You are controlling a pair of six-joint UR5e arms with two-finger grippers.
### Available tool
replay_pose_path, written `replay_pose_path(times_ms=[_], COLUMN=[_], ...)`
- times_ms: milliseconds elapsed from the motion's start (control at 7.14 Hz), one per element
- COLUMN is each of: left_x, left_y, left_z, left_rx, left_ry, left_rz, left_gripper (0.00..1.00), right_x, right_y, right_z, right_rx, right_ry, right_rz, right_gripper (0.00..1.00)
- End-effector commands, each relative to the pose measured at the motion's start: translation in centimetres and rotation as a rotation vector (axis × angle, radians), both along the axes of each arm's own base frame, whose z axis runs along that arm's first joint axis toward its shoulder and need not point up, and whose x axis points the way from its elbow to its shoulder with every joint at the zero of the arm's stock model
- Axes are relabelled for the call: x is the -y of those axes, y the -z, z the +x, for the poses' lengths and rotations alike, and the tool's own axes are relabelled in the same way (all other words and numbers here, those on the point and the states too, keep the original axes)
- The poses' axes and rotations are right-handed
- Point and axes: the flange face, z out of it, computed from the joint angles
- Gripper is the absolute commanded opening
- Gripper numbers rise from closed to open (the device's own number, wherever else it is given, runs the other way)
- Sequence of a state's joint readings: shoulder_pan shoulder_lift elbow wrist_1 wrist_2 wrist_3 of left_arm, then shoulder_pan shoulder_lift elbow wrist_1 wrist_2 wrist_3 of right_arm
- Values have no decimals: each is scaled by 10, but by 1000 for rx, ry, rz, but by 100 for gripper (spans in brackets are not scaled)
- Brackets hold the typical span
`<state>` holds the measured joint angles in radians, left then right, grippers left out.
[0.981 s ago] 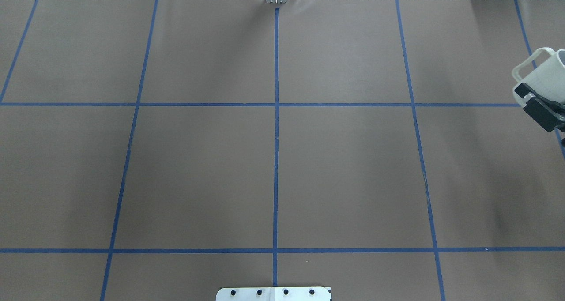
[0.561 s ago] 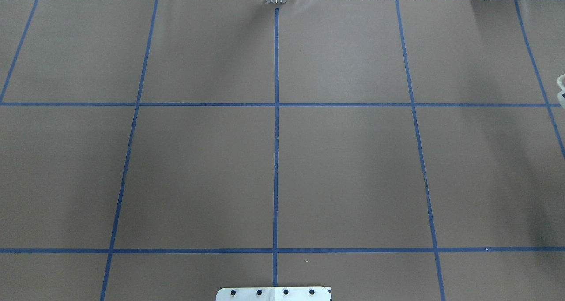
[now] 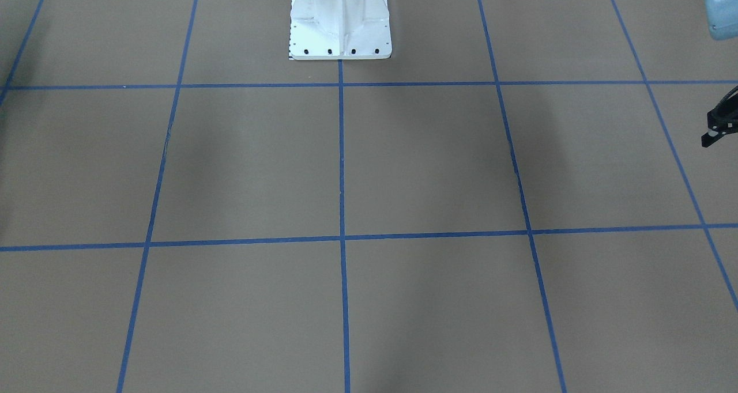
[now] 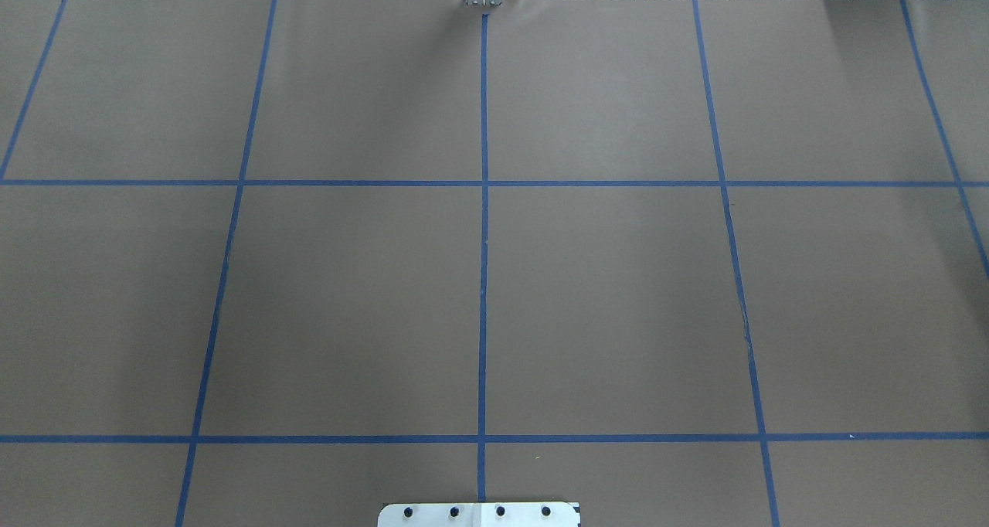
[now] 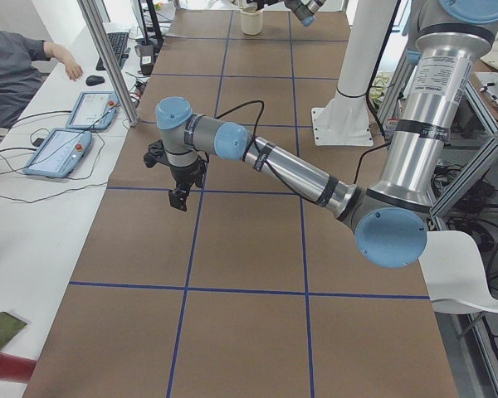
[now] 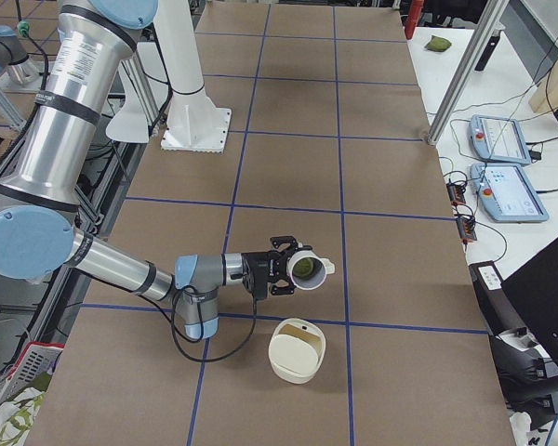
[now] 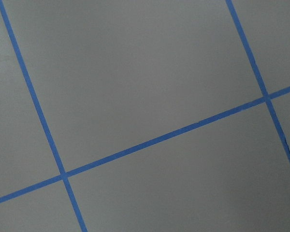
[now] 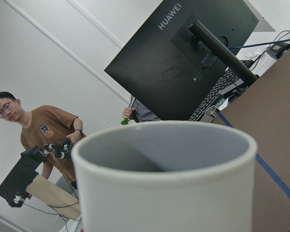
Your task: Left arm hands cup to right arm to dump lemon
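nearest: cream tub (image 6: 297, 351) on the table (image 6: 391, 279) | just past it, right gripper (image 6: 283, 268) at the cup (image 6: 322, 267), tipped sideways, lemon (image 6: 303, 267) inside, grip closed on the cup | far end: left gripper (image 5: 181, 197) above bare table, spread wide

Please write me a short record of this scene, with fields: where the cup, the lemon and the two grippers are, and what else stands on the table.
cup: at the right gripper, off the table, lying sideways
lemon: inside the cup
bowl: cream, on the table near the cup
left gripper: above the table, nothing in it
open or shut: left gripper open, right gripper closed on the cup
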<state>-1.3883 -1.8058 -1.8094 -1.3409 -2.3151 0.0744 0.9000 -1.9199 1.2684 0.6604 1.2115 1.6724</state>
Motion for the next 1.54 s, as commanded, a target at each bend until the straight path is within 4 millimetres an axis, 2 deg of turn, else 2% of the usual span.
replay_pose_path(times_ms=[0, 420, 561, 701, 841, 1121, 1261, 1402], left_x=[0, 0, 0, 0, -1, -1, -1, -1], left_y=[3, 8, 8, 9, 11, 12, 14, 14], left_z=[0, 0, 0, 0, 0, 0, 0, 0], left_rx=[-4, -5, -5, -5, -7, -7, -6, -6], left_ry=[0, 0, 0, 0, 0, 0, 0, 0], left_rz=[5, 14, 14, 14, 20, 22, 26, 27], left_gripper=[100, 100, 100, 100, 100, 100, 100, 100], right_x=[-4, -14, -25, -27, -26, -27, -23, -15], right_y=[-4, -3, -10, -13, -17, -34, -46, -46], right_z=[15, 22, 31, 33, 41, 44, 44, 48], right_rx=[250, 608, 715, 801, 873, 885, 907, 998], right_ry=[12, 56, 75, 93, 74, 54, 38, 24], right_rz=[-29, -6, 7, 18, 2, -36, -67, -69], right_gripper=[0, 0, 0, 0, 0, 0, 0, 0])
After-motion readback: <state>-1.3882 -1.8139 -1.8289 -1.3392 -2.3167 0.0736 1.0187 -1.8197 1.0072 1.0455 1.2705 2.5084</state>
